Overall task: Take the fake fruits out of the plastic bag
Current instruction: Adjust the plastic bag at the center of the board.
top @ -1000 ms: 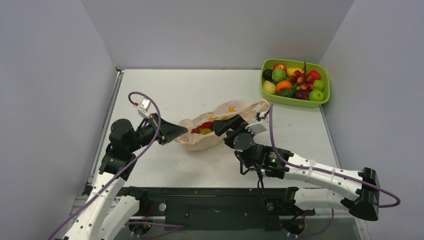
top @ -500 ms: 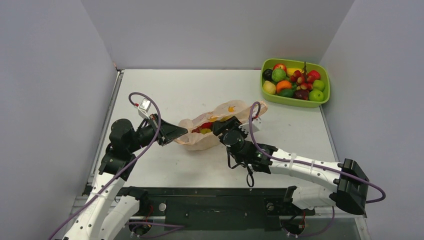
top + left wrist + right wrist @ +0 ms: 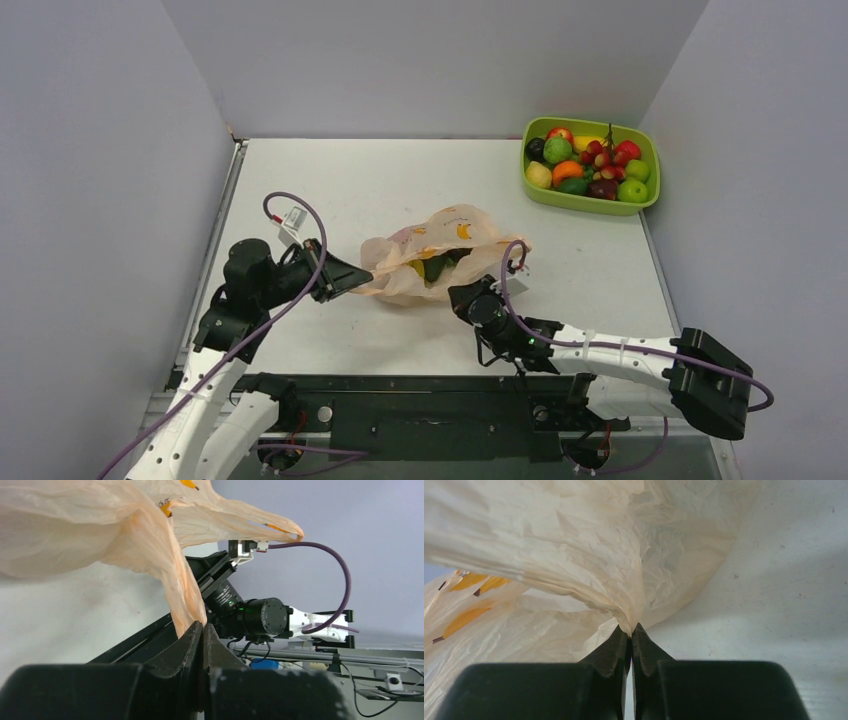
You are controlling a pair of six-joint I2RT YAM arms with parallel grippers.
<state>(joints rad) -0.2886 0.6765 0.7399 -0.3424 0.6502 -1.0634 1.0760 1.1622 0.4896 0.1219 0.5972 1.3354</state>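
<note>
The peach-orange plastic bag (image 3: 445, 232) lies crumpled mid-table, its mouth toward the arms. Through the opening I see a yellow fake fruit (image 3: 415, 267) and a dark green one (image 3: 437, 265); anything else inside is hidden by the film. My left gripper (image 3: 366, 278) is shut on the bag's left edge, and in the left wrist view the film (image 3: 100, 535) runs up from my closed left gripper (image 3: 202, 626). My right gripper (image 3: 461, 292) is shut on the bag's near right edge; the right wrist view shows the film (image 3: 574, 545) bunched into my closed right gripper (image 3: 630, 629).
A lime-green tray (image 3: 590, 206) stands at the back right corner, filled with several toy fruits (image 3: 585, 160). Grey walls close in the table on three sides. The right arm's wrist (image 3: 262, 617) sits just behind the bag in the left wrist view.
My right gripper pulled back out of the bag's mouth toward the near edge and closed on the bag's rim. The bag shifted and its right end sank. The left gripper moved slightly nearer, still shut.
</note>
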